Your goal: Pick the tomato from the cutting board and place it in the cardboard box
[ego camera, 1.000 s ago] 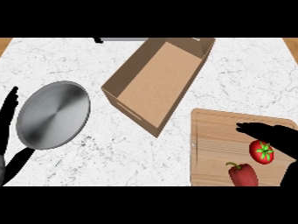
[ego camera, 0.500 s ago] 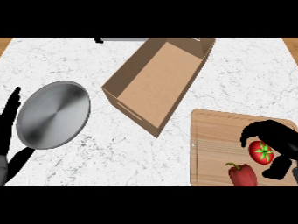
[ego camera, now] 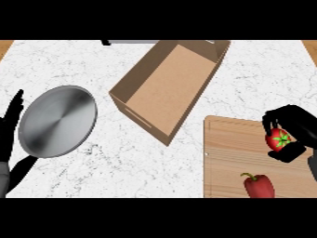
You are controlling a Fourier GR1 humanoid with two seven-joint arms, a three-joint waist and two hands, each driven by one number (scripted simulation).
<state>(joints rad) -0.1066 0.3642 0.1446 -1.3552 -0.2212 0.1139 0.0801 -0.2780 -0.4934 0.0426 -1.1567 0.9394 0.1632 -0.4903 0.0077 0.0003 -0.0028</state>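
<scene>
The red tomato (ego camera: 279, 139) with a green stem sits in my right hand (ego camera: 301, 128), whose black fingers and thumb curl round it above the right part of the wooden cutting board (ego camera: 231, 158). Whether the tomato still touches the board I cannot tell. The open cardboard box (ego camera: 171, 88) lies tilted in the middle of the marble counter, up and left of the board. My left hand (ego camera: 1, 139) rests open at the left edge, fingers up.
A round grey metal plate (ego camera: 58, 121) lies beside the left hand. A red bell pepper (ego camera: 258, 185) lies on the near part of the cutting board, below the tomato. Wooden strips show at both far corners.
The right hand closed its fingers round the tomato and shifted slightly up the board with it. The left hand, plate and box stayed put.
</scene>
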